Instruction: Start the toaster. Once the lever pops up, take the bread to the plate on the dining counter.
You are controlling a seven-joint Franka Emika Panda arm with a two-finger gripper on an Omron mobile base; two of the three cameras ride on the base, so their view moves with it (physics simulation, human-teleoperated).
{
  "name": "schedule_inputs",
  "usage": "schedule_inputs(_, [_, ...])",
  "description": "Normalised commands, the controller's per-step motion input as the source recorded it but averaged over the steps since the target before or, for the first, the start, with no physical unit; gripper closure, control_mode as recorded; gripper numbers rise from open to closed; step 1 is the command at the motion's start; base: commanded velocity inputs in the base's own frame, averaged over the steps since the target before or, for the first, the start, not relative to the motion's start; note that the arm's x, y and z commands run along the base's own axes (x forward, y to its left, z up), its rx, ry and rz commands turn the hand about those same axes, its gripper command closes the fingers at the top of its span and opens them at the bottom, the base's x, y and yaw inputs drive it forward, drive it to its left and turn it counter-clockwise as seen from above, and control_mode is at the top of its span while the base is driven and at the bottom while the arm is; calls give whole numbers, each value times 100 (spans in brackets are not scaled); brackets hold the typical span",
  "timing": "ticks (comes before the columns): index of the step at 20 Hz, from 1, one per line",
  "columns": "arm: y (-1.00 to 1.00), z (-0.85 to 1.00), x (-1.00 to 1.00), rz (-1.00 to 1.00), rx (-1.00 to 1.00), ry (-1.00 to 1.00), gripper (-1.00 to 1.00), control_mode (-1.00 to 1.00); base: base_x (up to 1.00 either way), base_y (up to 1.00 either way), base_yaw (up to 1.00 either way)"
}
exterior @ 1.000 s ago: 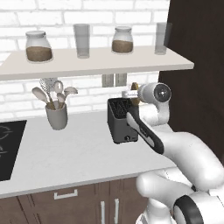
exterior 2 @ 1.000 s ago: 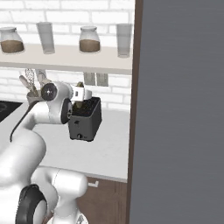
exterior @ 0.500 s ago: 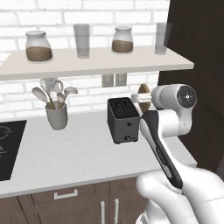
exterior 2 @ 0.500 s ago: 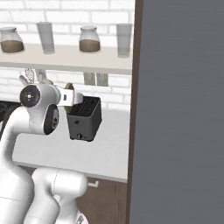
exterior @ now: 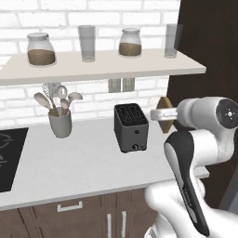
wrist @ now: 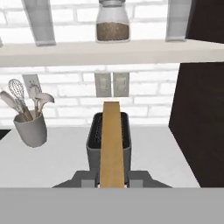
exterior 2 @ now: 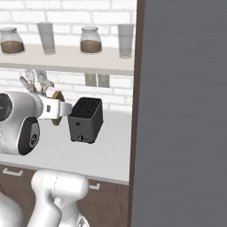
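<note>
The gripper (wrist: 112, 183) pinches the bread (wrist: 112, 144) between its two dark fingertips, holding the slice edge-on in the air, clear of the toaster (exterior: 131, 127). In the hand view the slice shows as a narrow tan strip, its long axis running straight away from the hand toward the toaster's top and the brick wall behind it. In the left base view the bread (exterior: 164, 114) stands on edge, its rounded crust upward, just to the right of the toaster and a little above its top; in the right base view it (exterior 2: 55, 107) sits just left of the toaster (exterior 2: 86, 119), partly hidden by the white hand. The black toaster stands upright on the white counter (exterior: 69, 162), its small knob low on the front face and its two slots open upward. A grey utensil holder (exterior: 59, 122) with spoons and a whisk stands well to the toaster's left. On the shelf (exterior: 102, 65) above are two jars and two glasses.
</note>
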Motion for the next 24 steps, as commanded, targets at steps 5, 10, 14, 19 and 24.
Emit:
schedule_inputs(5, [0, 0, -51, 0, 1, 1, 100, -100, 0, 0, 0])
schedule_inputs(10, [0, 0, 0, 0, 0, 0, 100, -100, 0, 0, 0])
schedule_inputs(14, [0, 0, 0, 0, 0, 0, 100, -100, 0, 0, 0])
schedule_inputs(19, [0, 0, -1, 0, 0, 0, 100, 100, -10, 0, 0])
schedule_inputs(24, [0, 0, 0, 0, 0, 0, 100, 100, -35, -6, 34])
